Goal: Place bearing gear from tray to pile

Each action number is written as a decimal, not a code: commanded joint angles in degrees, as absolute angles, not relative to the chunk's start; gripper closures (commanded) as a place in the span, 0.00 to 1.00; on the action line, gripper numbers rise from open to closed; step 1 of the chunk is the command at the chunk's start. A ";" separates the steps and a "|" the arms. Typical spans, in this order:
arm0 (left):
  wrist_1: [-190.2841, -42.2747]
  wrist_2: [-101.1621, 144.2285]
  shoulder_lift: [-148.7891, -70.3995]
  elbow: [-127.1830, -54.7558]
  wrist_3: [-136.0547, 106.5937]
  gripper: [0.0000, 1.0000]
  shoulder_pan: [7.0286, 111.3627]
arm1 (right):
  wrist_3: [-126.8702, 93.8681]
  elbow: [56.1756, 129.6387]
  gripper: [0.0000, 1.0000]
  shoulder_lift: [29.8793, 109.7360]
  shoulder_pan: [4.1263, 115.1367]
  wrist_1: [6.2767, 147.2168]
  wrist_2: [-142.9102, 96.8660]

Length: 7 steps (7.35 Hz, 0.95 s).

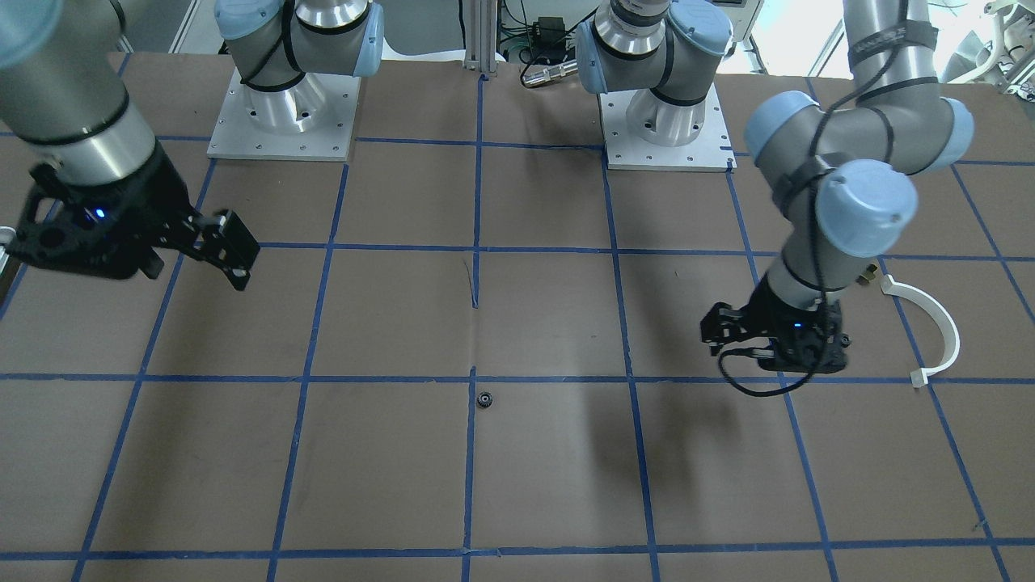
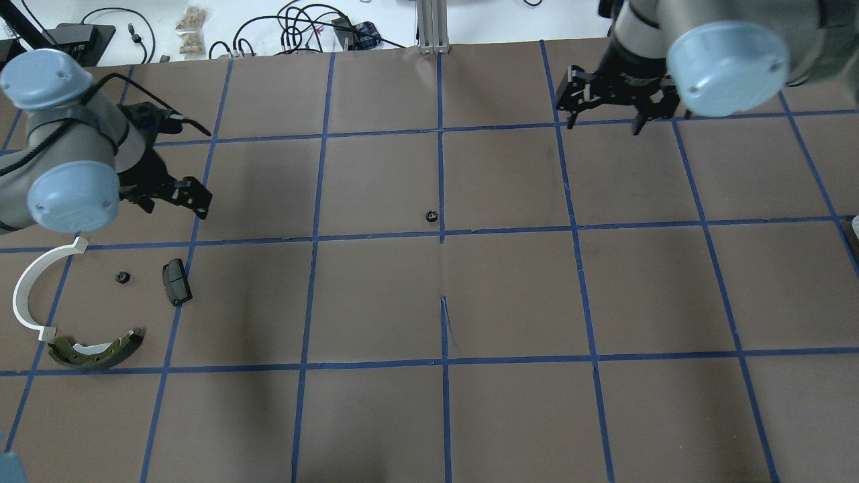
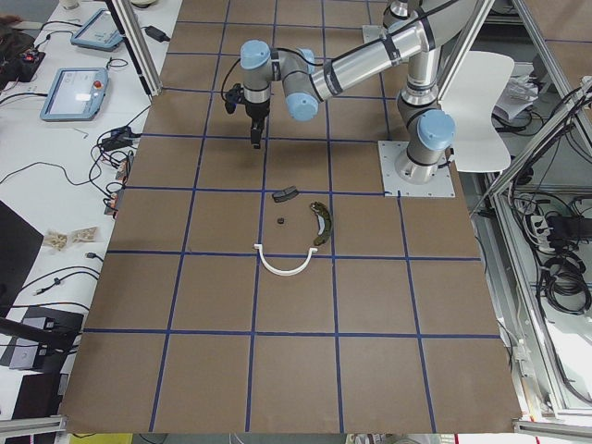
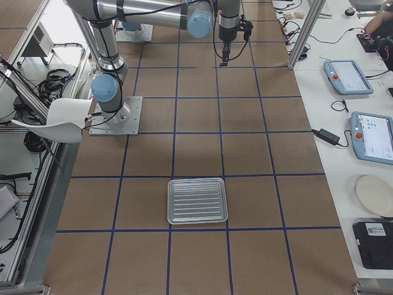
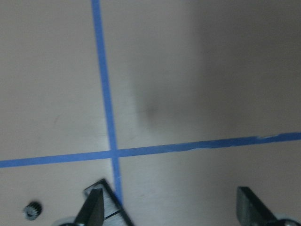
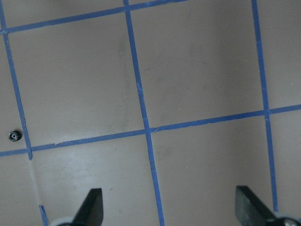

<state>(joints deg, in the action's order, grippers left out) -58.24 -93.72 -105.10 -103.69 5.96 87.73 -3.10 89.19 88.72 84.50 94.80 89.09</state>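
A small black bearing gear [image 2: 431, 216] lies alone on the brown table near the middle, beside a blue tape line; it also shows in the front view [image 1: 484, 399] and the right wrist view [image 6: 14, 136]. The silvery tray [image 4: 198, 201] sits at the table's right end. The pile is at the left: white arc [image 2: 30, 288], olive brake shoe [image 2: 97, 352], black block [image 2: 176, 282], tiny gear [image 2: 122, 277]. My left gripper [image 2: 194, 196] is open and empty, just beyond the pile. My right gripper [image 2: 604, 124] is open and empty at the far right, away from the gear.
Blue tape lines grid the brown table. The two arm bases [image 1: 283, 121] stand at the robot's side. Cables and small boxes [image 2: 322, 30] lie beyond the far edge. The left wrist view shows the pile's gear [image 5: 31, 210] and the block's corner [image 5: 109, 203].
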 commanded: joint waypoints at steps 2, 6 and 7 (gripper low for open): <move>-57.75 -90.99 -112.22 -99.24 -10.93 0.00 103.42 | -1.94 89.82 0.00 91.41 84.02 93.16 91.23; -53.26 -88.59 -121.97 -90.56 -20.97 0.00 108.80 | -5.14 88.95 0.00 90.97 86.99 91.85 90.53; -53.78 -89.20 -124.25 -88.61 -22.66 0.00 110.20 | -9.27 88.95 0.00 90.62 90.32 92.63 89.14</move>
